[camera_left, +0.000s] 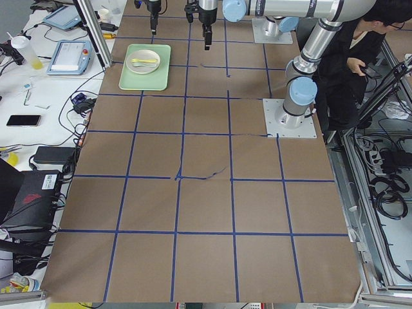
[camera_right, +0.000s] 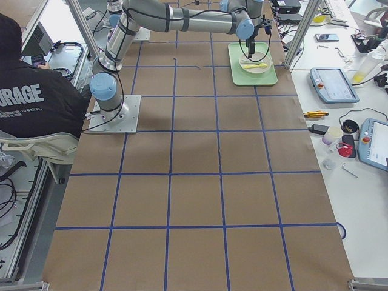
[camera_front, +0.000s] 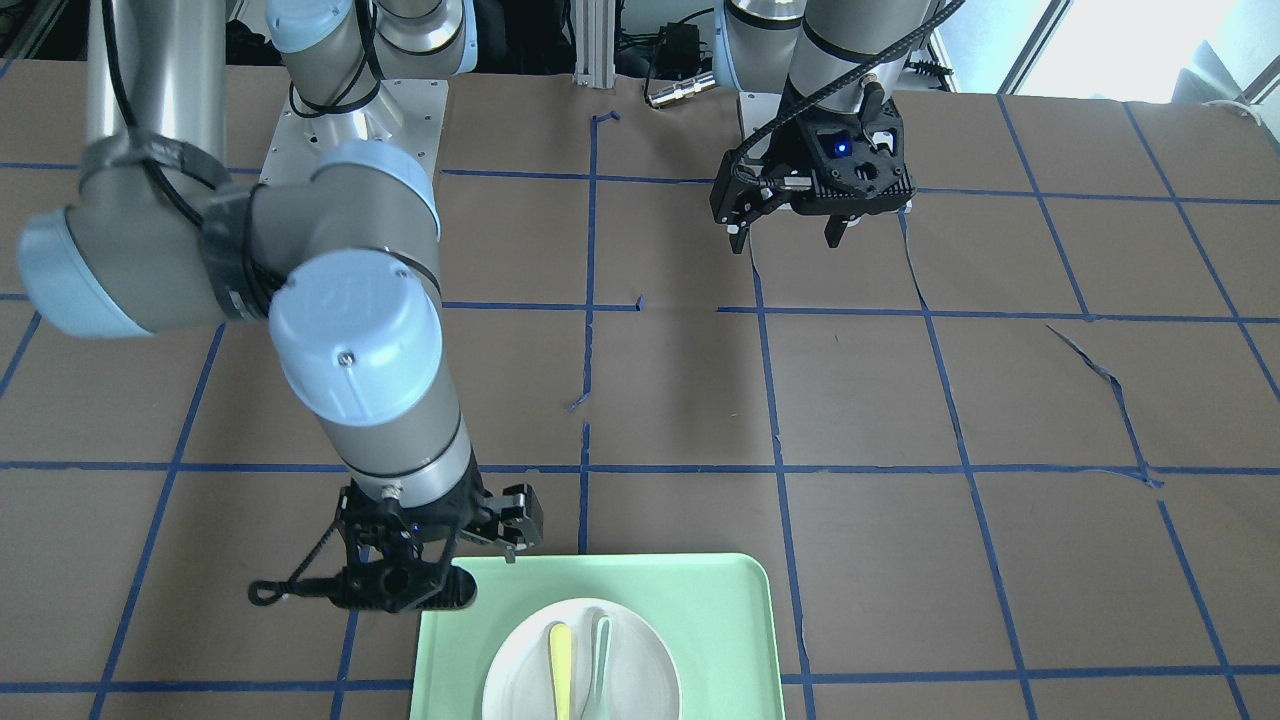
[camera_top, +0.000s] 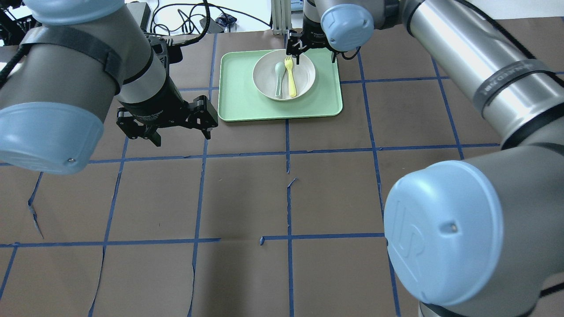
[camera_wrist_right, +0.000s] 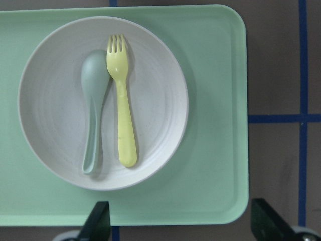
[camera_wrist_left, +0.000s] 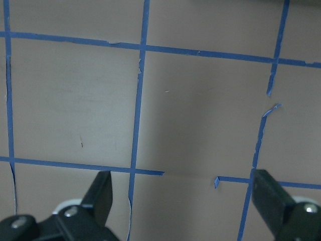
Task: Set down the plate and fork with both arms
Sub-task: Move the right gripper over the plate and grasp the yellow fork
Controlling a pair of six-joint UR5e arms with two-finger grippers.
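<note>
The off-white plate (camera_wrist_right: 155, 100) sits on a mint-green tray (camera_wrist_right: 215, 125). The pale-yellow fork (camera_wrist_right: 123, 100) lies in the plate, next to a grey-green spoon (camera_wrist_right: 93, 110). My right gripper (camera_wrist_right: 180, 226) is open and empty, above the tray's edge beside the plate. In the overhead view the plate (camera_top: 304, 75), the fork (camera_top: 290, 77) and the right gripper (camera_top: 317, 56) are at the far middle. My left gripper (camera_top: 182, 138) is open and empty, above bare table left of the tray (camera_top: 238, 97). It also shows in the left wrist view (camera_wrist_left: 185, 201).
The table is brown paper with a grid of blue tape lines (camera_top: 288, 149), torn in places. A person (camera_right: 36, 103) sits beside the robot's base. Tablets, a phone and tools lie on the white benches past the table's far edge (camera_right: 339, 85).
</note>
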